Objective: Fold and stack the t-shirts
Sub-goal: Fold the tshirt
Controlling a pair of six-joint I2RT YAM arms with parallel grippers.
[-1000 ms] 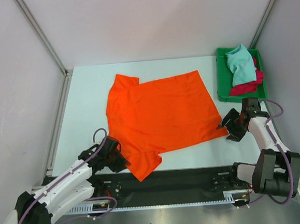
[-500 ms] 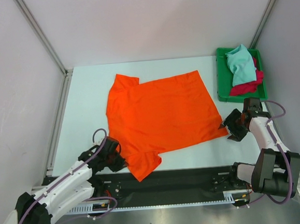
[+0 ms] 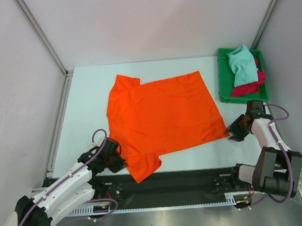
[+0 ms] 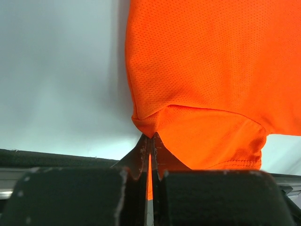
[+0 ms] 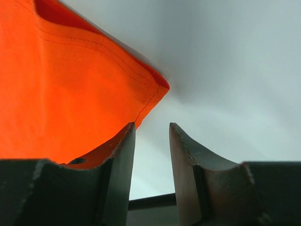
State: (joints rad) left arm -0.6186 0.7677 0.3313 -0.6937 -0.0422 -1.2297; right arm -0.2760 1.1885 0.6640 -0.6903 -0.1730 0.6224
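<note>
The bright orange t-shirt (image 3: 161,115) lies spread flat on the white table. My left gripper (image 3: 121,160) is shut on its near left edge, beside the near sleeve; the left wrist view shows the cloth (image 4: 207,70) pinched between the closed jaws (image 4: 151,141). My right gripper (image 3: 236,132) is open at the shirt's near right corner. In the right wrist view that corner (image 5: 70,84) lies just beyond the fingertips, and nothing is between the jaws (image 5: 151,127). The light teal shirt (image 3: 241,66) lies crumpled on top of the crimson red shirt (image 3: 248,88).
The teal and red shirts sit in a green plastic tray (image 3: 223,81) at the far right of the table. Grey walls with metal frame posts enclose the table. A black rail runs along the near edge between the arm bases.
My right gripper has drifted slightly right and nearer, beside the shirt's corner. The near sleeve at my left gripper shifted slightly. The left arm has barely moved.
</note>
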